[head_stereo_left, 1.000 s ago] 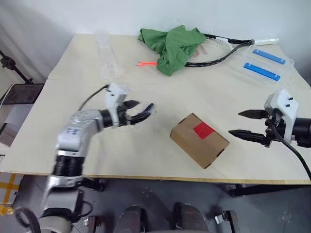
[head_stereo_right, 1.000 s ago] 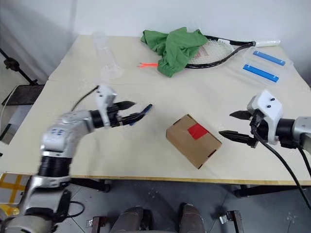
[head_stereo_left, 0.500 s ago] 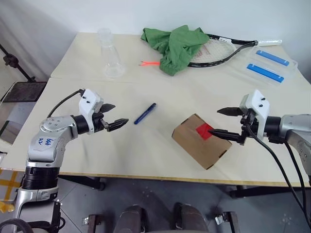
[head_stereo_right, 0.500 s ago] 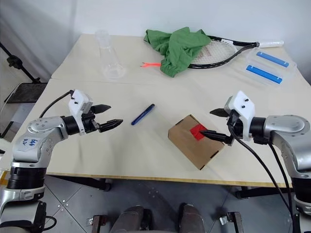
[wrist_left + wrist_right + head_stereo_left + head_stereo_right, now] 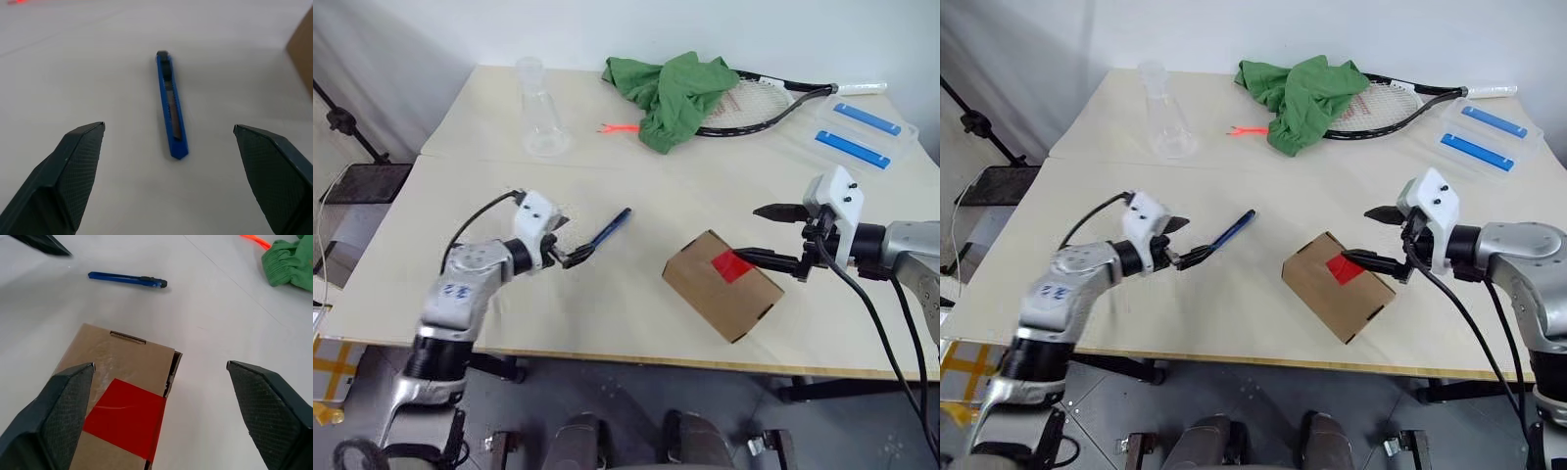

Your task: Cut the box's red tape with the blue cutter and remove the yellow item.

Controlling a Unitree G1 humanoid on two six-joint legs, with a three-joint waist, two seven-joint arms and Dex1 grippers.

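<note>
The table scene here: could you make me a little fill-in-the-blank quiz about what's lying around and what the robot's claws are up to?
1. The blue cutter lies on the table between the open fingers of the ____ gripper.
2. The tape patch on the box is ____.
3. The green cloth lies partly over a ____.
4. The right gripper is open and holds ____.

Missing words: left; red; racket; nothing

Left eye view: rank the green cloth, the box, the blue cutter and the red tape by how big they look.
1. Green cloth, though it lies farther from the camera.
2. Box, close behind the cloth in apparent size.
3. Blue cutter, long but slim.
4. Red tape.
</note>
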